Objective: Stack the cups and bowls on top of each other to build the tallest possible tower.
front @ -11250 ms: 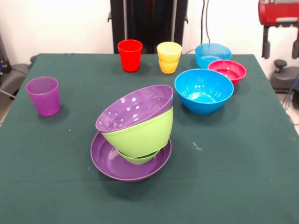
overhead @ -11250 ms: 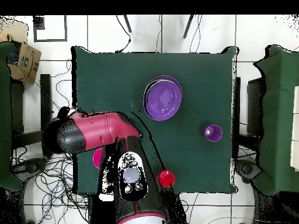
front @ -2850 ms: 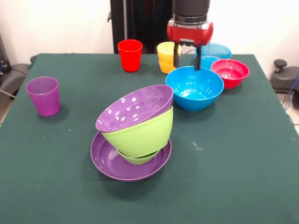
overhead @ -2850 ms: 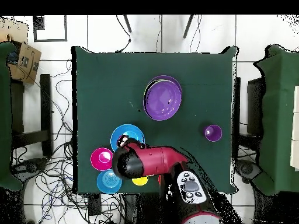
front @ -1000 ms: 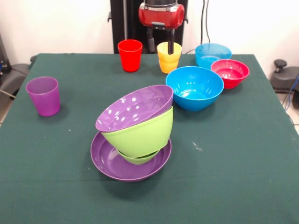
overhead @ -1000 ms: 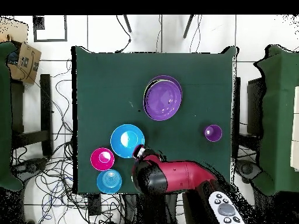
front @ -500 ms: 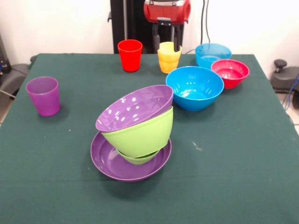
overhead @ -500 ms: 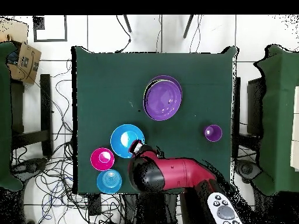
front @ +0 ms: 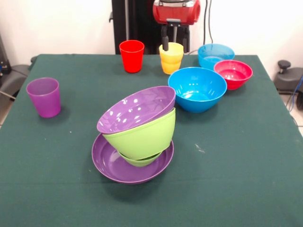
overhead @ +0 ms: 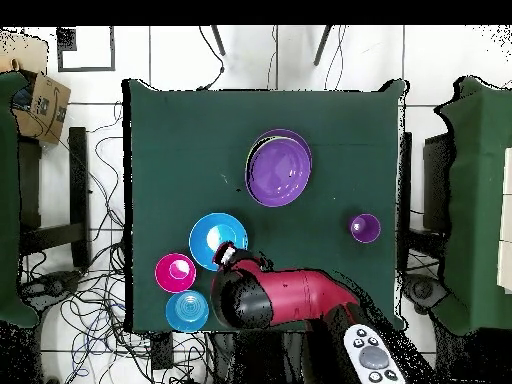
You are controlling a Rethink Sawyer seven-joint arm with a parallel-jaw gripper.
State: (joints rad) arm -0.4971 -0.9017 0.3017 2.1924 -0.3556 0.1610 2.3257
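Observation:
My gripper point(front: 175, 41) hangs open over the yellow-orange cup point(front: 171, 60) at the far edge. One fingertip point(front: 165, 46) overlaps the cup's mouth and the other stands just off its right side. The red cup point(front: 131, 56) is to its left and the purple cup point(front: 44, 97) point(overhead: 365, 228) is far left. The tower point(front: 135, 137) point(overhead: 279, 168) is a shallow purple bowl, a small green bowl, a lime green bowl and a tilted purple bowl on top. The large blue bowl point(front: 200, 90) point(overhead: 218, 241) sits apart. In the overhead view the arm point(overhead: 275, 298) hides the gripper, the yellow-orange cup and the red cup.
A small red bowl point(front: 232, 72) point(overhead: 175, 272) and a light blue bowl point(front: 216, 53) point(overhead: 187, 311) sit side by side right of the yellow-orange cup. The green table point(front: 236, 156) ends just behind the cups.
In the front view the gripper has slid right, from between the red and yellow-orange cups to over the yellow-orange cup. No cup or bowl has moved in the last second.

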